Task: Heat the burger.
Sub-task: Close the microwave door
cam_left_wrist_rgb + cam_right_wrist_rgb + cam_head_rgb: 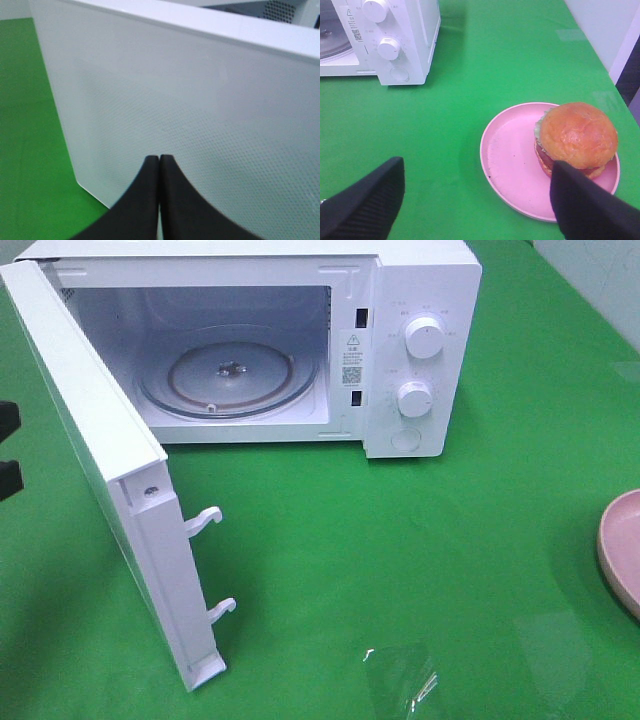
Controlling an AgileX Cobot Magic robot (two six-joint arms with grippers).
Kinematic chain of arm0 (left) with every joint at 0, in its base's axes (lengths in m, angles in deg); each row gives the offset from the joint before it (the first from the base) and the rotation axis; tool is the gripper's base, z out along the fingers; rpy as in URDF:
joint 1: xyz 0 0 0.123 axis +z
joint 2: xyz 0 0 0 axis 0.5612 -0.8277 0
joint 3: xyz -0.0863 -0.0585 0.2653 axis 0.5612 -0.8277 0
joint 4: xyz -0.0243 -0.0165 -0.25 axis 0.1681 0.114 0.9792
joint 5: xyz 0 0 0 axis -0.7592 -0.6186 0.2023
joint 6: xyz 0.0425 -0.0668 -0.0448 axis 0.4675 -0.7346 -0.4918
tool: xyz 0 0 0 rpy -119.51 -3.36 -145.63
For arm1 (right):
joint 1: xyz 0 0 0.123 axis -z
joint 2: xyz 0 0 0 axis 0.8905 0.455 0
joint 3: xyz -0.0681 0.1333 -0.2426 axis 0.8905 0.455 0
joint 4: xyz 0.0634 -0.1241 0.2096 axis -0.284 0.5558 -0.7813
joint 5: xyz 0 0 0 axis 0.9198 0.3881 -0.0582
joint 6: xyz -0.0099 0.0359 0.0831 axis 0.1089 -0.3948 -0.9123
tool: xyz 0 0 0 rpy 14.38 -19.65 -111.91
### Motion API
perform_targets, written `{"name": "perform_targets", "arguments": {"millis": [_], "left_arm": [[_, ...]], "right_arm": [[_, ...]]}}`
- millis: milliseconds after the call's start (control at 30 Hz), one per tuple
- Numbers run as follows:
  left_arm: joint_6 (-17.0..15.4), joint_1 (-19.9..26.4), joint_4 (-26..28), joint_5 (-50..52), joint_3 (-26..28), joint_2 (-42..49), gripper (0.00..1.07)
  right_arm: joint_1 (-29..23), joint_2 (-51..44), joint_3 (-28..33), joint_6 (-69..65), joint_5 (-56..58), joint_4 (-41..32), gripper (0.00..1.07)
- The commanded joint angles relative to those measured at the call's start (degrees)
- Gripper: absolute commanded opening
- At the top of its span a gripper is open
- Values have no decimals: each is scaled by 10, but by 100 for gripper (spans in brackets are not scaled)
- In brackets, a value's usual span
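Observation:
The burger point(577, 135), with a glossy golden bun, sits on the far side of a pink plate point(510, 160) on the green table. My right gripper point(477, 167) hovers open just short of the plate, one finger on each side and nothing between them. The white microwave point(400, 340) stands at the back with its door point(100, 440) swung wide open to the left and its glass turntable point(228, 375) bare. My left gripper point(159, 159) is shut, its tips close against the door's outer face. In the high view the burger is out of frame.
Only the plate's rim point(622, 550) shows at the right edge of the high view. The microwave's two knobs point(425, 338) face forward. A clear shiny patch point(400, 680) lies near the front edge. Black parts of the left arm point(8, 478) show beside the door.

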Motion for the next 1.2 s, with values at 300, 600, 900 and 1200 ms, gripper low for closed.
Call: {"name": "perform_targets", "arguments": {"millis": [300, 600, 900, 1200], "left_arm": [[50, -79, 82, 52, 18, -81, 0], [101, -164, 188, 51, 70, -143, 0], [165, -257, 311, 50, 148, -217, 0], [207, -308, 388, 48, 253, -289, 0]], "right_arm": [[3, -16, 3, 2, -6, -3, 76], [3, -16, 3, 2, -6, -3, 76], [3, -16, 3, 2, -6, -3, 76], [3, -16, 3, 2, -6, -3, 76]]}}
